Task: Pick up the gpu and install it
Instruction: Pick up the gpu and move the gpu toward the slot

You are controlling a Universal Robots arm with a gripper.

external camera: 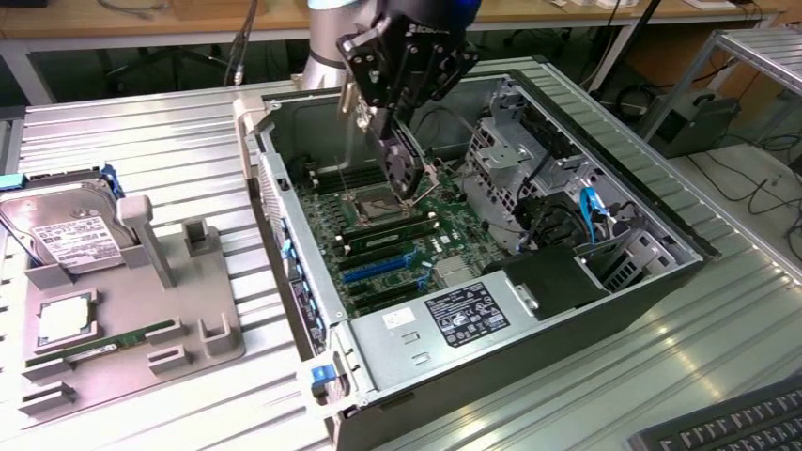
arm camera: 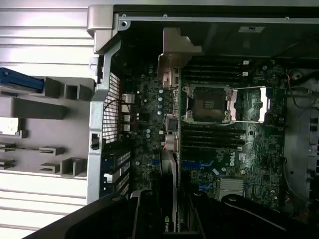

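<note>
The gpu (external camera: 404,169), a thin dark card, hangs edge-down inside the open computer case (external camera: 282,188), just above the motherboard (external camera: 445,249) near the CPU socket (external camera: 376,202). My gripper (external camera: 391,127) is shut on its upper edge. In the wrist view the gpu (arm camera: 169,164) runs edge-on away from my gripper (arm camera: 169,216), with its silver bracket (arm camera: 175,50) at the far end near the case's rear wall. The card stands over the board beside the socket (arm camera: 207,104), apart from the slots below it.
A grey fixture (external camera: 138,310) at the exterior view's left carries a hard drive (external camera: 69,235), a CPU (external camera: 63,321) and a RAM stick (external camera: 107,340). Inside the case, the power supply (external camera: 457,315) and drive cage (external camera: 514,160) stand close by. A keyboard (external camera: 739,427) lies at the bottom right.
</note>
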